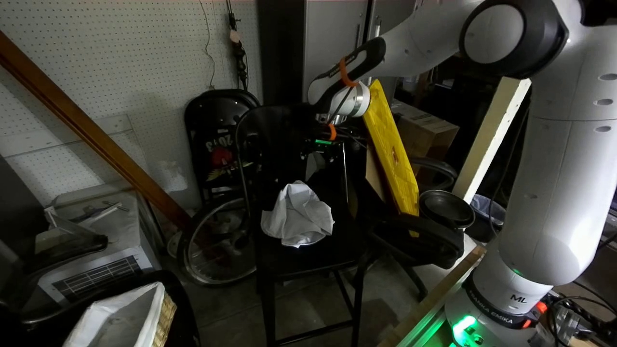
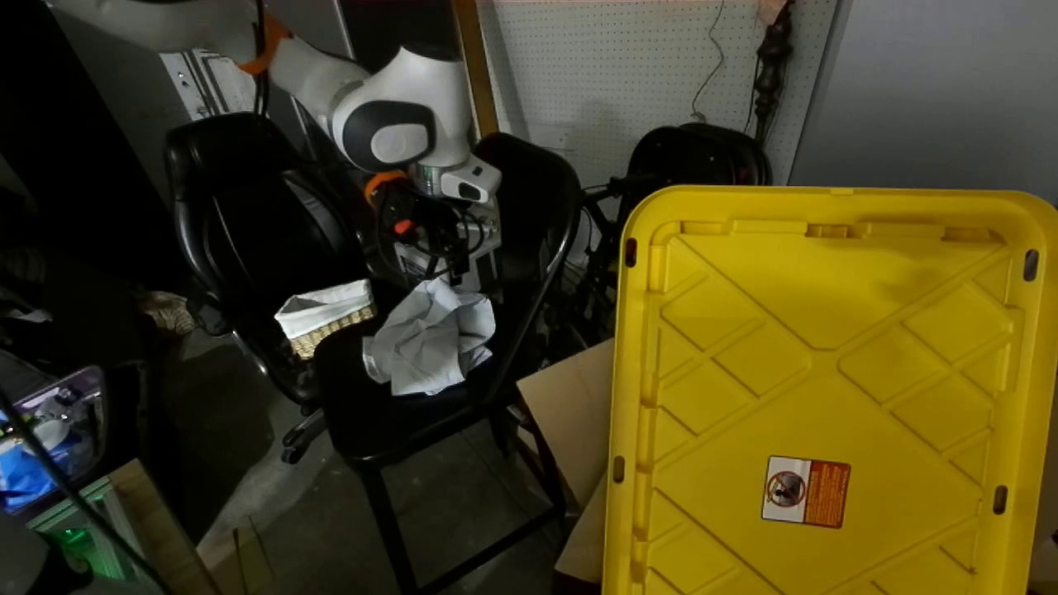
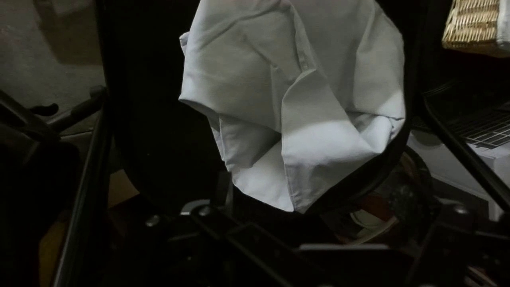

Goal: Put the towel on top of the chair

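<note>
The towel (image 1: 298, 215) is a crumpled light grey-white cloth. It lies in a loose heap on the seat of a black chair (image 1: 308, 262). In an exterior view the towel (image 2: 431, 340) also rests on the chair seat (image 2: 372, 426). In the wrist view the towel (image 3: 295, 103) fills the upper middle, over the dark seat (image 3: 159, 131). My gripper (image 1: 320, 156) is above and behind the towel, near the chair's backrest. In the wrist view the gripper's dark fingers (image 3: 334, 203) stand wide apart with nothing between them. The fingertips are hard to see in the dark.
A yellow lid (image 2: 826, 330) stands beside the chair, and also leans in an exterior view (image 1: 393, 149). A lined wicker basket (image 1: 164, 318) sits on a black office chair (image 2: 256, 215). Folded chairs (image 1: 212, 130) and a bicycle wheel (image 1: 217, 246) are behind the chair.
</note>
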You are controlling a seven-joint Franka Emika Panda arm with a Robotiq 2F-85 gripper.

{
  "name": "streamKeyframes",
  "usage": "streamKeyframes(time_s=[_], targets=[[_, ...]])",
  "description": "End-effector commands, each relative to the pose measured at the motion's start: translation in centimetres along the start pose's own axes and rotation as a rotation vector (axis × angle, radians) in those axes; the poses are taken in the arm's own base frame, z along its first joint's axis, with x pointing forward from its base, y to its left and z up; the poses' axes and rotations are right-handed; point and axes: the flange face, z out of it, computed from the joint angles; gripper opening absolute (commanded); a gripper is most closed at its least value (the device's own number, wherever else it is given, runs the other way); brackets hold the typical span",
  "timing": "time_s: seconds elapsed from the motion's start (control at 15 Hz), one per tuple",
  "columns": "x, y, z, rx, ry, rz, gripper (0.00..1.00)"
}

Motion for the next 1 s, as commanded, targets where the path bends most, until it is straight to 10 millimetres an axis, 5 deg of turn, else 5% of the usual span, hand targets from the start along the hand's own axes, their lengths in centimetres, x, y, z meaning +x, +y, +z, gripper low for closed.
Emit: streamKeyframes(time_s=[0.0, 0.47, 0.93], targets=[[0.3, -0.1, 0.6, -0.003, -0.008, 0.0, 1.0], [0.3, -0.1, 0.4, 0.001, -0.006, 0.001, 1.0], [1.9, -0.9, 6.6, 0.084, -0.077, 0.184, 1.0]])
